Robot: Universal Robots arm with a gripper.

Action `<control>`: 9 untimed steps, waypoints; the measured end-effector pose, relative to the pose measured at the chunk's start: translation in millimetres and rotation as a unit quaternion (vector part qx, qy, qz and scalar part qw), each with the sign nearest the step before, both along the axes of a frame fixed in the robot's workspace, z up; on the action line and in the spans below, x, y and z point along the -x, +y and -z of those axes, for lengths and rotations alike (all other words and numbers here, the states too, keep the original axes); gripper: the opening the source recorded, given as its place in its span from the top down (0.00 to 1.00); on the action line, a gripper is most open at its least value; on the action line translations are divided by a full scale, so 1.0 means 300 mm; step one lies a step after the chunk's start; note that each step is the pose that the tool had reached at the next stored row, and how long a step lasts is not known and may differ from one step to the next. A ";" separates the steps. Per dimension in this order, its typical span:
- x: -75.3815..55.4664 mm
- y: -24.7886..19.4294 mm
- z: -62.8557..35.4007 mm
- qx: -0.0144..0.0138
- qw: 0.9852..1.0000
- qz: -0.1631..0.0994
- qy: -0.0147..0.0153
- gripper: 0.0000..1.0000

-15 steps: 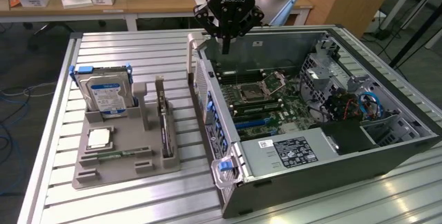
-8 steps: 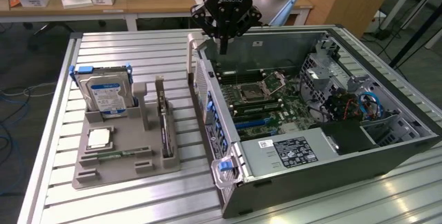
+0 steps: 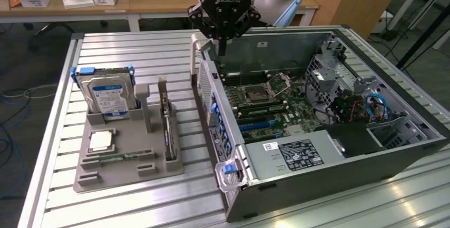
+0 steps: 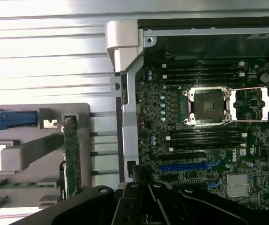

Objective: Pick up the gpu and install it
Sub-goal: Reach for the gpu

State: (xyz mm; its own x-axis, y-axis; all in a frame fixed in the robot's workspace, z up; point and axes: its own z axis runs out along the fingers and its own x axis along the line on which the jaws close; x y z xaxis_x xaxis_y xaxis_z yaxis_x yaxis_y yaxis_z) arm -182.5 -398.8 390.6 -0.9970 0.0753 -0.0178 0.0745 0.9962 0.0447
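The gpu [image 3: 167, 128] stands on its long edge in a slot of the grey holder [image 3: 126, 172], at the exterior view's left of the open computer case [image 3: 338, 149]. In the wrist view the gpu [image 4: 72, 159] shows edge-on as a thin green-and-dark strip. My gripper [image 3: 221, 49] hangs above the case's far corner, well apart from the card, its fingers shut with nothing between them. Its black linkages [image 4: 148, 204] show in the wrist view. The motherboard [image 3: 271, 99] lies bare, with blue expansion slots [image 4: 188, 166].
A silver hard drive [image 3: 105, 93] with blue rails stands at the holder's far end. A processor [image 3: 102, 141] and a green memory stick [image 3: 116, 158] lie in the holder. A power supply [image 3: 295, 154] and cables [image 3: 372, 107] sit inside the case. Behind stands a desk [image 3: 84, 1].
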 end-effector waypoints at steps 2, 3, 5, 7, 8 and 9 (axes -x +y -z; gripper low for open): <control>0.009 0.000 0.000 0.000 1.000 0.000 0.000 0.89; 0.013 0.000 0.000 0.000 1.000 0.000 0.000 0.89; 0.020 0.000 0.000 0.000 1.000 0.000 0.000 0.89; 0.027 0.000 0.000 0.000 1.000 0.000 0.000 0.89; 0.030 0.000 0.000 0.000 1.000 0.000 0.000 0.89; 0.033 0.000 0.001 0.000 1.000 0.000 0.000 0.89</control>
